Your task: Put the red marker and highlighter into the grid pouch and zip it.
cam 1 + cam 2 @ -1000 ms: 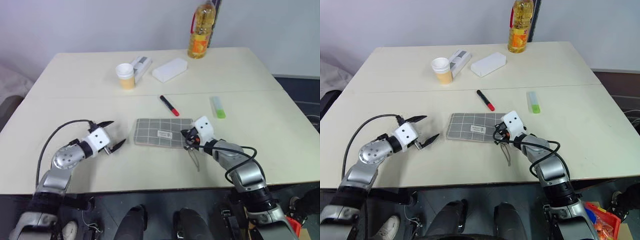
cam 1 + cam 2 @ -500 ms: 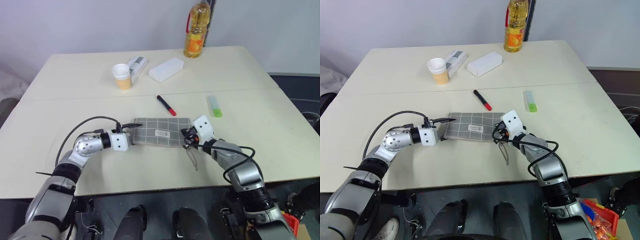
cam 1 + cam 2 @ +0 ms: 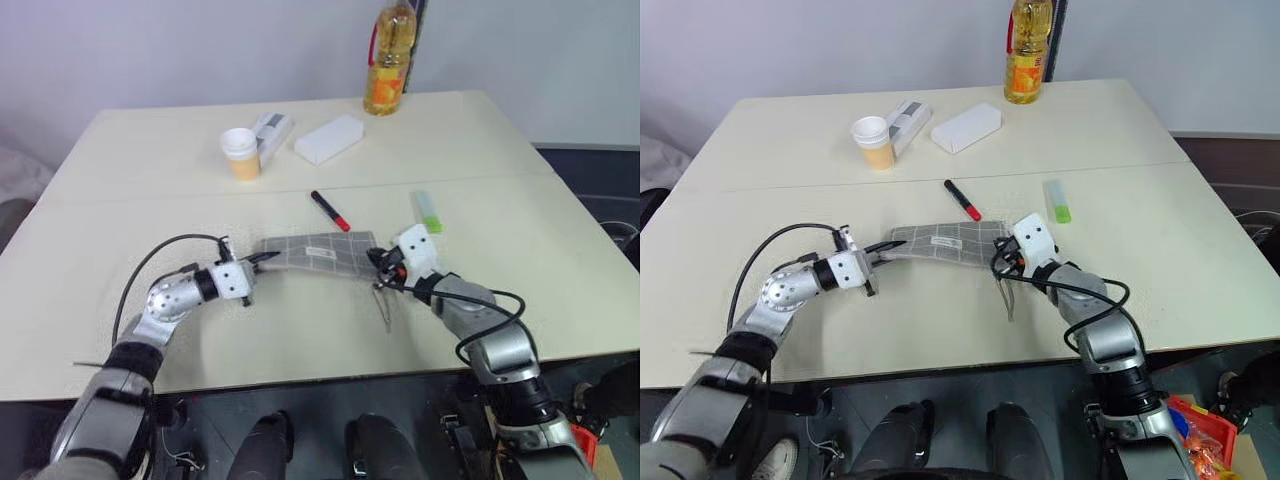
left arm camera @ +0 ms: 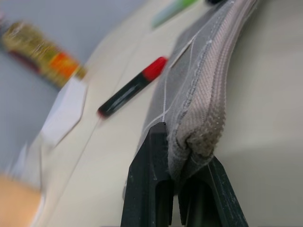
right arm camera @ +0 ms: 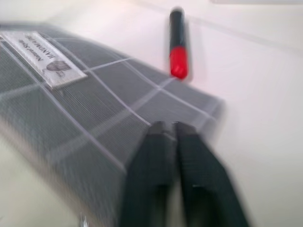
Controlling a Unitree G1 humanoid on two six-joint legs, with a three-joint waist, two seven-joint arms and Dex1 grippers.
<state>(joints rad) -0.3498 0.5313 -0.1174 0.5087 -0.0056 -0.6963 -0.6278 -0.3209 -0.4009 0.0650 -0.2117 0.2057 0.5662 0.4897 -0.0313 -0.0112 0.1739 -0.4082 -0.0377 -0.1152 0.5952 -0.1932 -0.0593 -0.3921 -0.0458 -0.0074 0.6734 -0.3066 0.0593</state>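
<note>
Now both fingers have lifted the grid pouch (image 3: 318,251) edges.

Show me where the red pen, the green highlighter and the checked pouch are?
red marker (image 3: 331,210): left eye view, middle of its barrel.
highlighter (image 3: 429,211): left eye view, on its pale body.
grid pouch (image 3: 940,241): right eye view, on the checked fabric face.

Cream table (image 3: 520,240) against pale wall (image 3: 200,50)
Seam across the tabletop; dark floor (image 3: 600,170) at right; soft, even light.
</note>
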